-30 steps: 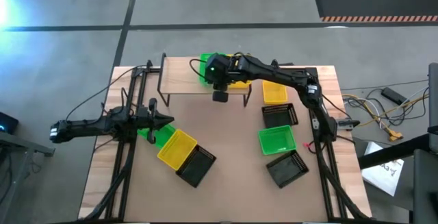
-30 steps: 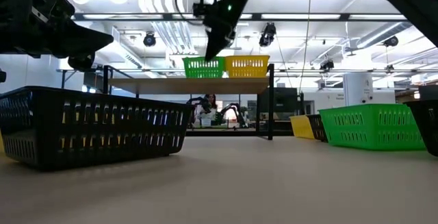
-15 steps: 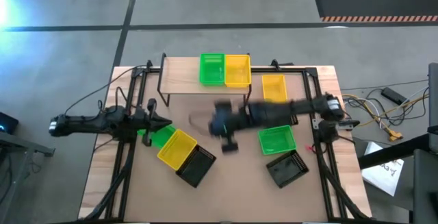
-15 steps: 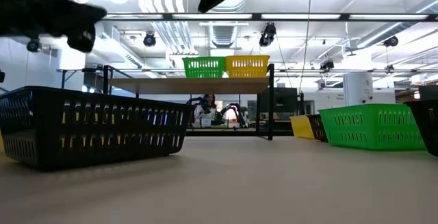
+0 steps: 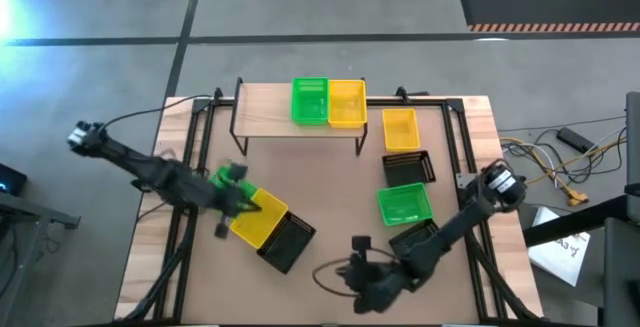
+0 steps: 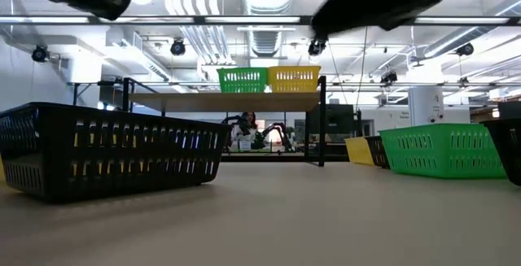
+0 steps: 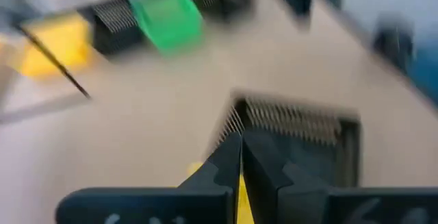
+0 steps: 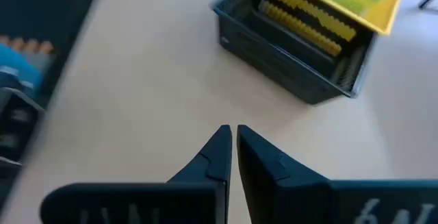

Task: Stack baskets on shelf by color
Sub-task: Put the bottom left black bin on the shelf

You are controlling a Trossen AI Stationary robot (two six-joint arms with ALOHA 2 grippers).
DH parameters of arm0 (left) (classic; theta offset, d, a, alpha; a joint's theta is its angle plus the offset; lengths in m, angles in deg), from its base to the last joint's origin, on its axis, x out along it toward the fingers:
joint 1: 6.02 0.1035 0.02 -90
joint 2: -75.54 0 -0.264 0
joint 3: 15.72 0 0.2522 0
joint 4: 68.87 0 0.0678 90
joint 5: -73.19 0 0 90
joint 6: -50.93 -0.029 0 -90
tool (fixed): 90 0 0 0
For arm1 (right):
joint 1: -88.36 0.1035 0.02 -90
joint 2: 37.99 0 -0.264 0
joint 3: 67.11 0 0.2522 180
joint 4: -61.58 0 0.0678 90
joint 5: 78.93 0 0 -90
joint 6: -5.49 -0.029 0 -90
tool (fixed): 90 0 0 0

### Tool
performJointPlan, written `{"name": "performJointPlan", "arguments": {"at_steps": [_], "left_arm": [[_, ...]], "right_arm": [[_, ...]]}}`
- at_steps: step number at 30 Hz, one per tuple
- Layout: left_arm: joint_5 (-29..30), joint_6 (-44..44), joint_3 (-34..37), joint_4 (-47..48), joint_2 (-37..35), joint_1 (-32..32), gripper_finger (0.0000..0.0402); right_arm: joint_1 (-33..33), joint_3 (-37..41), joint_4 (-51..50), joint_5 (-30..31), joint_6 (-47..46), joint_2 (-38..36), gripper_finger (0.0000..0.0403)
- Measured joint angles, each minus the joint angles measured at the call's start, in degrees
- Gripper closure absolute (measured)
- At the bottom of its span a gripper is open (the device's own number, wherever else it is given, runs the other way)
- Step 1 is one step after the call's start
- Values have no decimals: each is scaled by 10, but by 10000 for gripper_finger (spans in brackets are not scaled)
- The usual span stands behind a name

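We take the shelf [image 5: 290, 127] as our landmark; it stands at the far edge of the surface [image 5: 340, 202]. On its board a green basket [image 5: 310, 101] and a yellow basket [image 5: 346, 102] sit side by side, touching, toward the shelf's right end.

Just right of the shelf, on the surface, lies a row running toward the near edge: a yellow basket [image 5: 400, 128], a black basket [image 5: 408, 168], a green basket [image 5: 404, 205] and another black basket [image 5: 417, 244].

In front of the shelf's left end we see a cluster: a green basket [image 5: 229, 189] partly hidden by the left arm, a yellow basket [image 5: 259, 217] and a black basket [image 5: 287, 241] touching it on the near side.

The left end effector [image 5: 222, 229] hovers over this cluster beside the yellow basket; in its wrist view the fingers [image 7: 229, 166] are pressed together, holding nothing.

The right end effector [image 5: 352, 257] is well in front of the shelf, near the surface's near edge; its fingers [image 8: 220, 152] are likewise closed and empty.
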Motion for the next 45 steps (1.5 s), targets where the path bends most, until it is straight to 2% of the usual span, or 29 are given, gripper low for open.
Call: {"name": "performJointPlan", "arguments": {"at_steps": [5, 8, 11, 13, 19, 23, 26, 31, 39, 42, 45], "left_arm": [[-23, 50, -127, 194, 158, -69, 402], [-27, 84, -176, 307, 243, -100, 402], [-36, 111, -204, 354, 305, -110, 401], [-66, 111, -204, 373, 335, -113, 392], [-121, 112, -205, 348, 388, -115, 319], [-129, 122, -228, 304, 394, -124, 262], [-129, 124, -253, 268, 394, -134, 240], [-69, 101, -257, 157, 396, -149, 236], [-7, 92, -255, 120, 475, -144, 241], [8, 82, -262, 121, 514, -144, 261], [26, 69, -278, 120, 540, -144, 300]], "right_arm": [[32, 31, 89, 60, 0, 14, 385], [38, 36, 125, 101, 5, 29, 385], [38, 41, 141, 134, 4, 42, 385], [37, 42, 146, 147, 6, 51, 385], [32, 35, 148, 158, 16, 76, 385], [31, 35, 147, 157, 20, 77, 385], [31, 35, 145, 157, 20, 76, 385], [31, 35, 145, 157, 21, 76, 385], [31, 35, 144, 157, 21, 76, 385], [31, 35, 144, 157, 22, 76, 385], [31, 35, 144, 157, 22, 76, 385]]}}
